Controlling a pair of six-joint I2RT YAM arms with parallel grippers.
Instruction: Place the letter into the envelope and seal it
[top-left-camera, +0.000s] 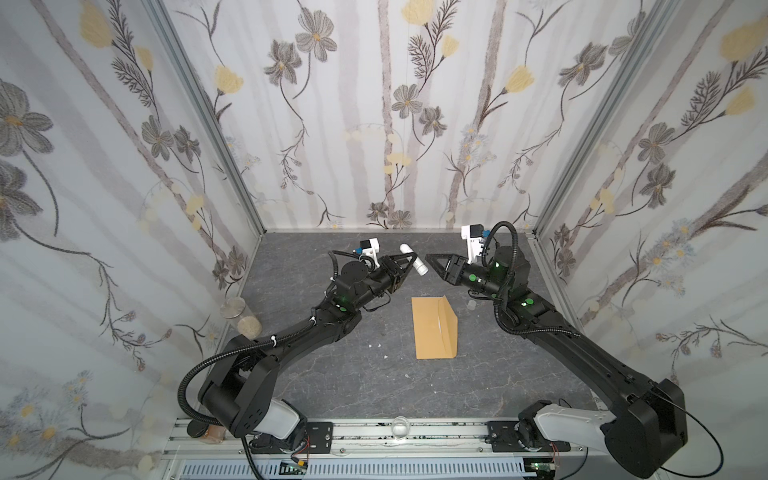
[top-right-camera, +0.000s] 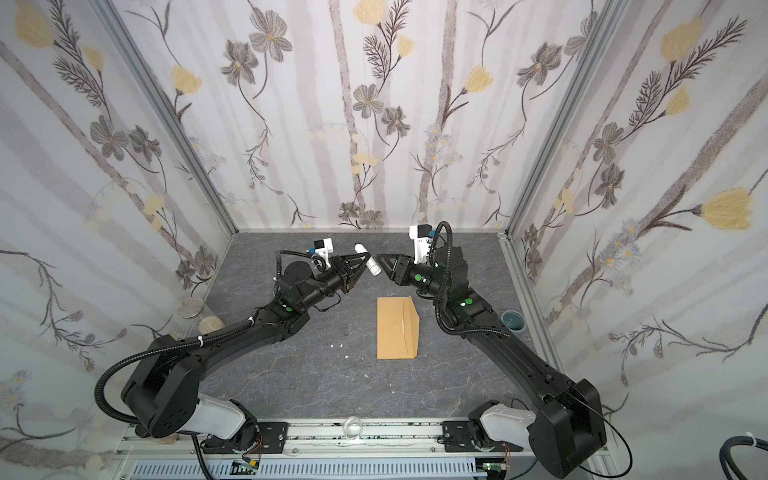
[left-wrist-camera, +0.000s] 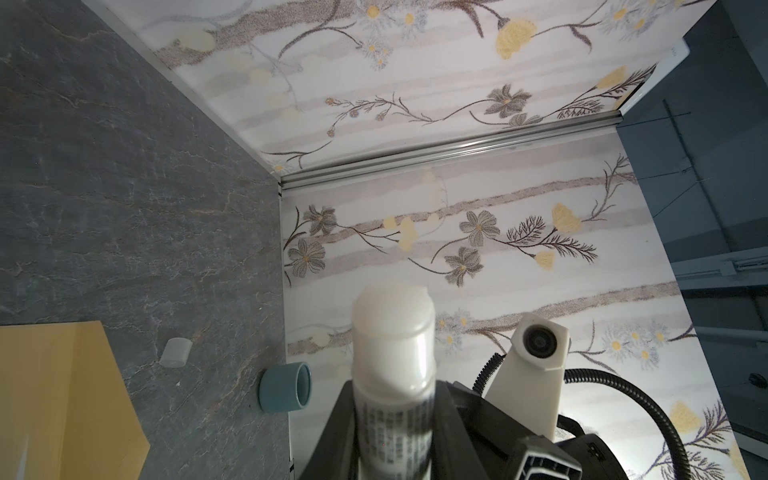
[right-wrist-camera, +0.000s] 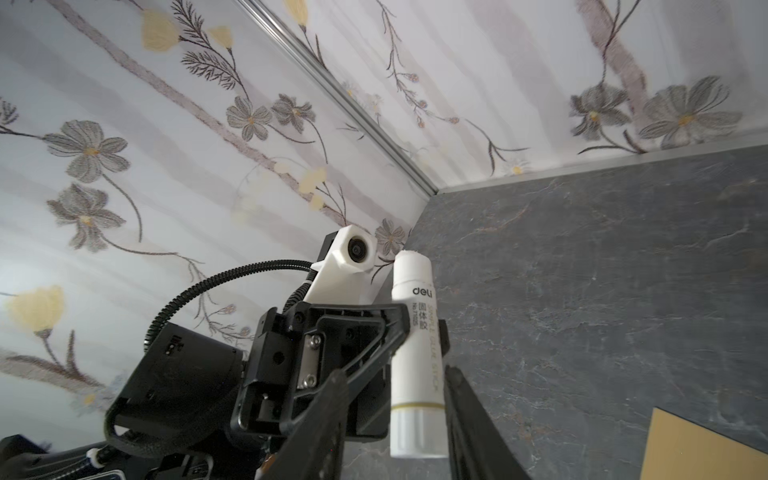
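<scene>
White glue stick (right-wrist-camera: 415, 353), uncapped, sat clamped in my left gripper (top-left-camera: 409, 266); my right gripper (top-left-camera: 429, 257) stood parted around its base. A slack grip could drop it, smearing the envelope (top-left-camera: 434, 328).

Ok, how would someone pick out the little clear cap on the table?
Find the tan envelope lying mid-table. Just right of its far end, in a top view, the cap sits on the grey table. Unlike the teal cup further right, it is see-through.
</scene>
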